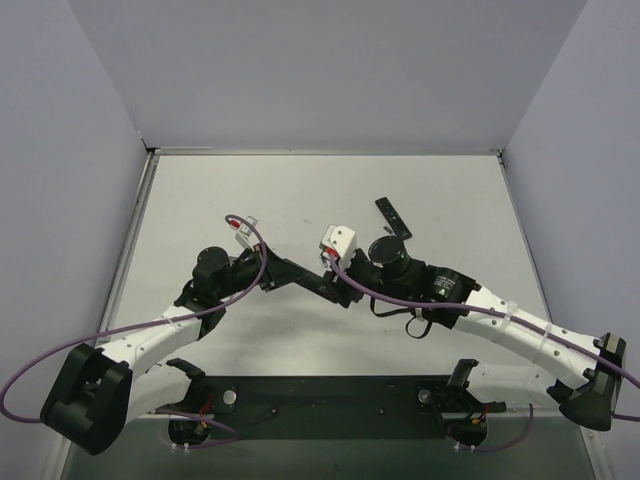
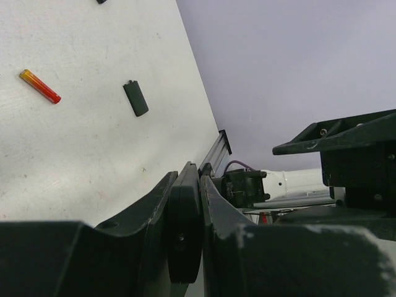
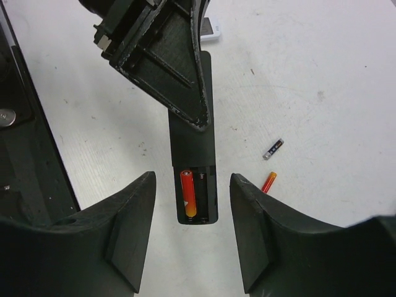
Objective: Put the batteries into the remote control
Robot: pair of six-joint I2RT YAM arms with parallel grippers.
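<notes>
Bases of the two arms stand on a black mounting rail (image 1: 330,392) along the bottom of the overhead view. The left arm (image 1: 150,338) reaches up and to the right and the right arm (image 1: 515,325) up and to the left. They meet over the middle of the white tabletop (image 1: 250,190).

At that meeting point the left gripper (image 2: 187,179) is clamped tight on a long black plastic remote control (image 3: 192,151). Its two fingers press against the thin body, seen edge-on at the bottom of the left wrist view. In the right wrist view this gripper comes in from the top centre and holds the remote's far half.

The remote's near end has its battery bay uncovered. One red-and-orange cylindrical battery (image 3: 188,195) sits in the left slot, with a small metal spring showing beside its top end. The right gripper (image 3: 192,177) hangs over that bay with its fingers moderately apart, one on each side of the remote, touching neither it nor the cell.

To the right of the remote, a small red battery (image 3: 268,182) lies on the table just beside the right-hand finger. A dark grey battery (image 3: 273,148) lies a little beyond it. In the upper left of the left wrist view, a dark flat oblong piece (image 2: 135,98) lies on the tabletop.

Farthest off, a second slim black remote (image 1: 393,217) lies at an angle right of centre in the overhead view, apart from both grippers.
</notes>
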